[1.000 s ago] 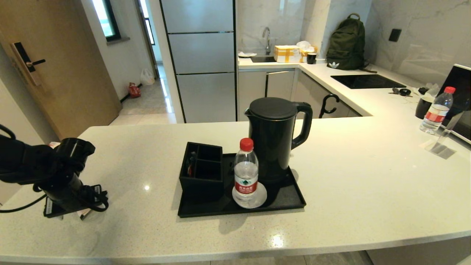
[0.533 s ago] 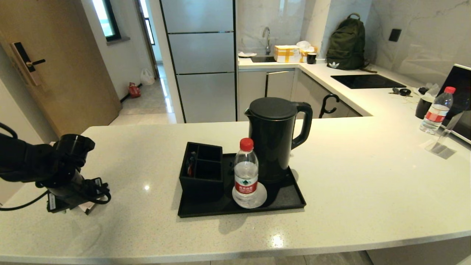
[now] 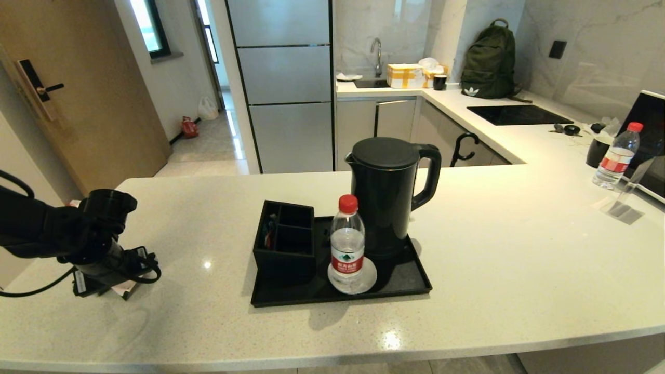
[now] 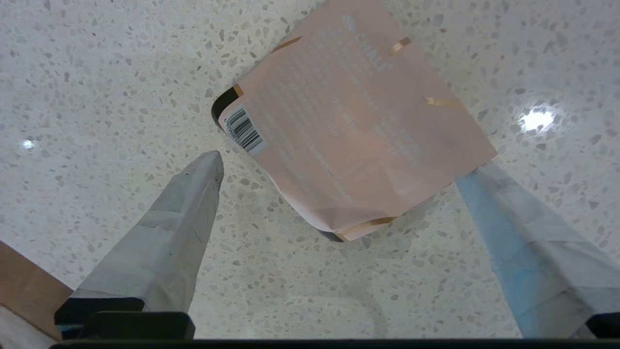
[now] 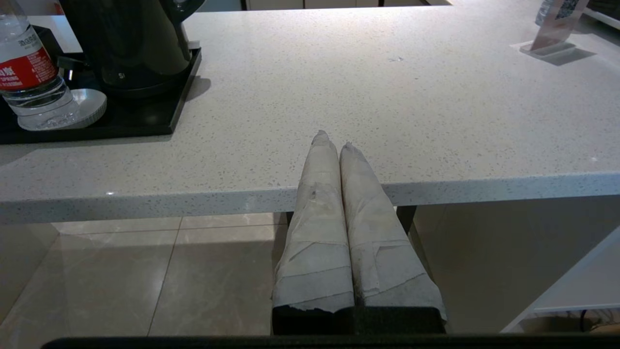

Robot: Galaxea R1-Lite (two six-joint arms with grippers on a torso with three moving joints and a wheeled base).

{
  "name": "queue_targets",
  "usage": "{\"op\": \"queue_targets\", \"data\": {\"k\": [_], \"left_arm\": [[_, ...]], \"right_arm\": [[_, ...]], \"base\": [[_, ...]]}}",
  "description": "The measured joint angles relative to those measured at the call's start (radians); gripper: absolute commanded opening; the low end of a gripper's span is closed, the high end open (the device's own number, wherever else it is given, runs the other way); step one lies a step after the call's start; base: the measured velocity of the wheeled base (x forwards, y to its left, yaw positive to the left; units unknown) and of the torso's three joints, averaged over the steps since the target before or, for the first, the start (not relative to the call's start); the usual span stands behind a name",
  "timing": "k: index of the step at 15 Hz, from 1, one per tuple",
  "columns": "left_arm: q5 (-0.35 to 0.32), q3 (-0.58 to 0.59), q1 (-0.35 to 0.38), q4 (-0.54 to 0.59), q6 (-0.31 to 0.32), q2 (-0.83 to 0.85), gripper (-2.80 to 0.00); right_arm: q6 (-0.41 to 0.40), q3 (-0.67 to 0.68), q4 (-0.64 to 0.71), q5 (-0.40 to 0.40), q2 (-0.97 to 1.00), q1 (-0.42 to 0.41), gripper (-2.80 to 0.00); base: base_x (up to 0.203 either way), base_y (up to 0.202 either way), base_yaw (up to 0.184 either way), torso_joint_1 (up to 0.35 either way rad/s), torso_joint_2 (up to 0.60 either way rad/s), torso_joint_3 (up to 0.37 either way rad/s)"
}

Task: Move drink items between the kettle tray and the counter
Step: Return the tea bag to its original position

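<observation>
- The counter [image 3: 519, 249] is carrying the tray [image 3: 405, 283] at its middle, and the kettle [image 3: 387, 192] is standing upright on the tray's rear right part, its handle turned to the robot's right.
- On the same tray a bottle [image 3: 347, 244] is standing on a white coaster in front of the kettle, beside a small divided box [image 3: 284, 241].
- The left gripper [image 4: 339, 169] is working at the counter's far left, well apart from the tray; over the last second the arm has been shifting slightly toward the tray while staying low.
- Its fingers are spread wide, one taped fingertip [image 4: 206, 167] on each side of the sachet [image 4: 353, 131], which is lying flat on the counter, one corner touching or passing under the far finger.
- Judged from this, the sachet is either being lined up for a pinch or has just been let go; it is not on the tray.
- The right gripper [image 5: 334, 143] is parked above counter height at the counter's front edge, fingers pressed together on nothing.
- The sachet is showing a barcode and faint pale lettering, seemingly "CHALI"; the bottle's red label is showing "SPRING" in part.
</observation>
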Motion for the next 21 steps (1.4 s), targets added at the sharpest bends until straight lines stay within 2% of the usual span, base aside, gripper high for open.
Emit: {"op": "queue_targets", "data": {"k": [11, 13, 21], "left_arm": [[-0.008, -0.013, 0.0, -0.017, -0.042, 0.026, 0.0], [-0.009, -0.013, 0.001, -0.074, -0.074, 0.027, 0.0], [-0.009, 0.021, -0.001, -0.098, -0.084, 0.013, 0.0]], "right_arm": [[0.0, 0.0, 0.0, 0.0, 0.0, 0.0, -2.8], [0.0, 0.0, 0.0, 0.0, 0.0, 0.0, -2.8], [0.0, 0.0, 0.0, 0.0, 0.0, 0.0, -2.8]], "base": [[0.0, 0.0, 0.0, 0.0, 0.0, 0.0], [0.0, 0.0, 0.0, 0.0, 0.0, 0.0], [0.0, 0.0, 0.0, 0.0, 0.0, 0.0]]}}
